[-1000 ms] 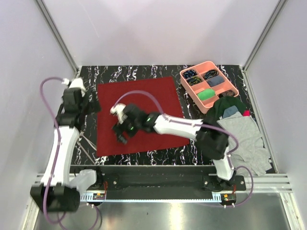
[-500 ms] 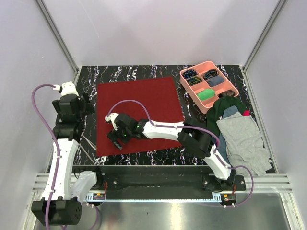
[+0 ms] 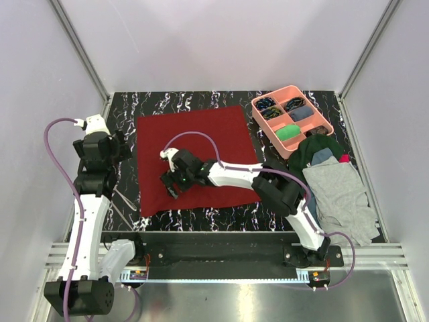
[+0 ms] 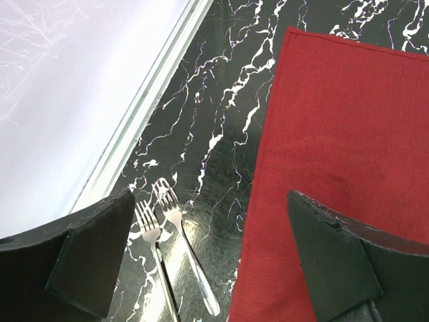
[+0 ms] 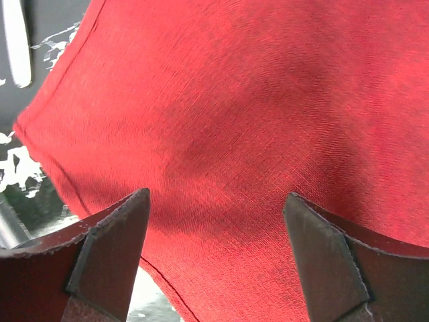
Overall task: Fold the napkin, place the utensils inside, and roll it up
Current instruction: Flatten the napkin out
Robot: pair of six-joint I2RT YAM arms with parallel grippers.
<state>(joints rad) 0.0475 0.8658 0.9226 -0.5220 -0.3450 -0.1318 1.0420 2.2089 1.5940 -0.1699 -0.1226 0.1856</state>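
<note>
We see the plain dark red square cloth napkin (image 3: 201,131) spread open in a single layer on the black table with white marbled veins (image 3: 188,99), towards its left and middle, and nothing lies on it. The utensils (image 4: 172,209), two slim silvery forks, lie side by side on the bare table just beside the napkin's left edge, apart from the cloth, their tines towards the white wall. The left gripper (image 4: 211,201) hangs above that left edge. Its two dark fingers (image 4: 94,258) are spread wide with nothing between them, one over the forks' side and the other over the red cloth. The right arm reaches across from the right, and the right gripper (image 3: 171,184) sits low over the near-left part of the napkin. In its wrist view the two fingers (image 5: 107,251) stand well apart with only flat red weave between them, and the cloth's hemmed edge and the dark table show at the left. We cannot tell whether the fingertips touch the fabric. At the back right stands a salmon-pink plastic tray with compartments (image 3: 309,128) holding small items, and nearer on the right lies a pile of grey, green and blue clothes (image 3: 338,191), well apart from the napkin.
</note>
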